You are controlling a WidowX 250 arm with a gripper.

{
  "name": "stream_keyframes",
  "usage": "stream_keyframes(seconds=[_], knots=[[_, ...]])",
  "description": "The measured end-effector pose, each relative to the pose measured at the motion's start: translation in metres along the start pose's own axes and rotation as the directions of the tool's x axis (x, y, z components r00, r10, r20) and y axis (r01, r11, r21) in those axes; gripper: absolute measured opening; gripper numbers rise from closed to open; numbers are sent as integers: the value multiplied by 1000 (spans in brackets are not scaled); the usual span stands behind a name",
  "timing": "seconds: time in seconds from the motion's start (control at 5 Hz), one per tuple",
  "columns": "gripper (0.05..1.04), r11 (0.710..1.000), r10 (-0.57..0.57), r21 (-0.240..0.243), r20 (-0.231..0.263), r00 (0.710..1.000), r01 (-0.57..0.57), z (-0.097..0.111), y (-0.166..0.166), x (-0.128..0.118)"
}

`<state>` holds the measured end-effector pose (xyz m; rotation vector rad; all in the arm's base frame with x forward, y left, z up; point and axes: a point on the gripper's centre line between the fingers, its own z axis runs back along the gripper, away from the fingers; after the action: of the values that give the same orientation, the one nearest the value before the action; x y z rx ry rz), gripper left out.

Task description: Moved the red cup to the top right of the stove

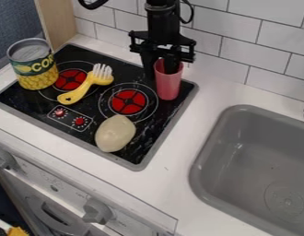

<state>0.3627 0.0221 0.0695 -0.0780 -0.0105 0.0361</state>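
The black gripper (pixel 160 67) hangs down at the top centre, over the back right part of the stove (pixel 190 89). Below it the red cup (pixel 168 85) stands upright on the black stove top, near its right corner. One finger reaches into the cup's mouth and the other is outside, by the cup's left side. There is a gap between the fingers, so the gripper looks open around the cup's left wall. The finger's tip inside the cup is hidden.
A corn can (pixel 35 67) stands at the stove's left corner. Between it and the cup lies a yellow brush (pixel 84 88); a pale rounded object (pixel 115 133) rests nearer the front. The grey sink (pixel 205 152) is at right, the tiled wall (pixel 241 44) behind.
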Motion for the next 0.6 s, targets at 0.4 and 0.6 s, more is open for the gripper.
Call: stream_keyframes(seconds=[0.4, 0.6], knots=[[1011, 1000, 2, 17, -3, 1000, -2, -2, 2, -1], [1005, 1000, -5, 7, -15, 1000, 5, -2, 1, -3]])
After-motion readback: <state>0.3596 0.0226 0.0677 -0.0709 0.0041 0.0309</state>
